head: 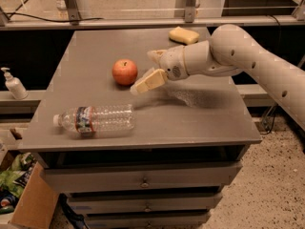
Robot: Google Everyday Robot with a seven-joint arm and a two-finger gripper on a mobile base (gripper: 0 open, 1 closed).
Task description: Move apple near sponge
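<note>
While the gripper (143,71) hovers beside apple (125,71), fingers (148,81) wide, bottle (95,120) nearby, sponge (184,35) behind.

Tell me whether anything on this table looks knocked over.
Only the clear plastic water bottle: it lies on its side near the front left of the grey table, nothing visibly spilled. The round red apple sits upright, the pale yellow sponge lies at the far edge, and the gripper hovers beside the apple, fingers open.
</note>
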